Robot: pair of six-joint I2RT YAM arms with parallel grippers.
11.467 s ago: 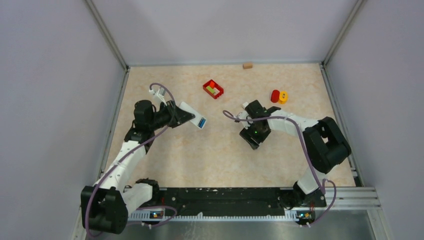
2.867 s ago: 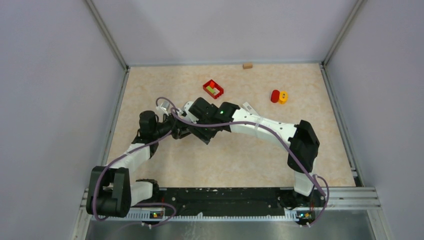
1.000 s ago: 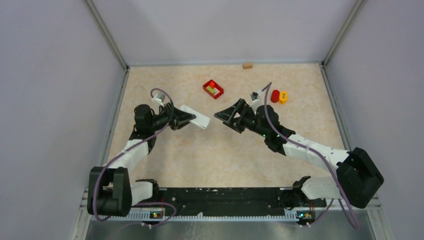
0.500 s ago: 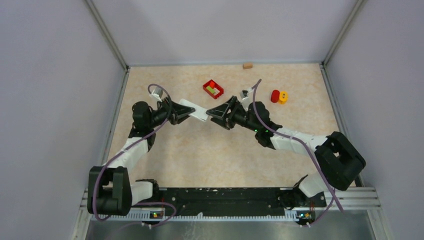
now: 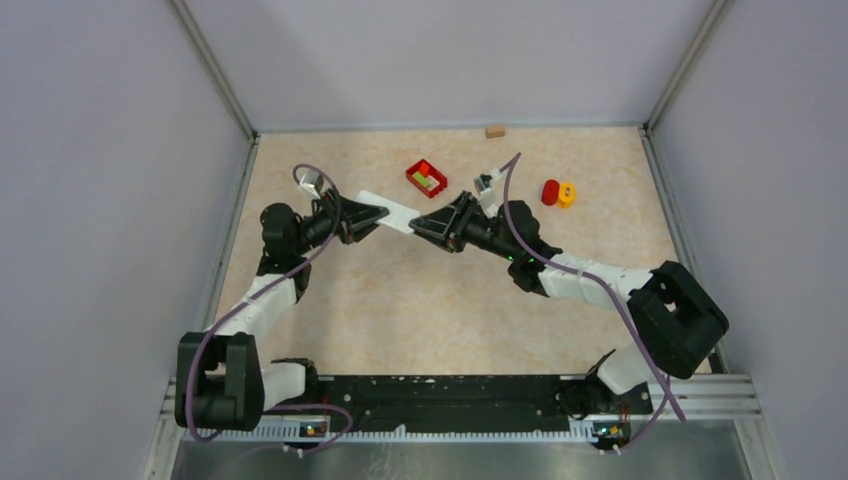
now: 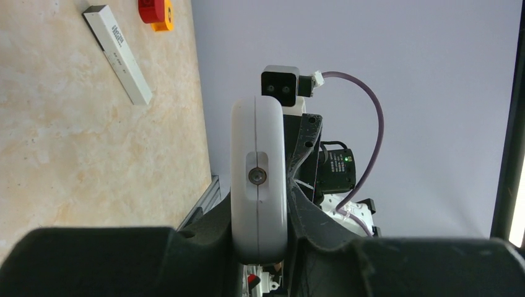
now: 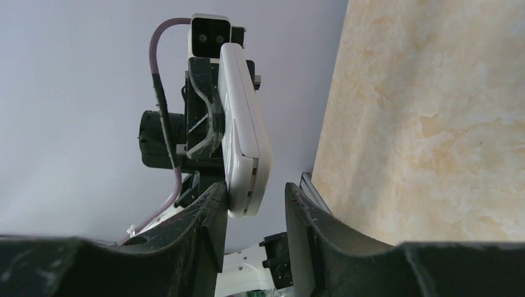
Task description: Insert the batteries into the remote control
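Observation:
The white remote control is held off the table, with my left gripper shut on its near end. In the left wrist view the remote stands edge-on between both fingers. My right gripper meets it from the right. In the right wrist view the remote's free end sits between the jaws of the right gripper. It touches the left finger, and a gap shows to the other finger, so that gripper is open. The batteries are not visible in any view.
A red tray with green and yellow pieces lies behind the grippers. A red and yellow object sits at the back right, and a small wooden block by the rear wall. A slim white bar lies flat on the table.
My right gripper has swung left onto the remote's free end and its jaws have narrowed. The left gripper has lifted the remote slightly toward the back, grip unchanged.

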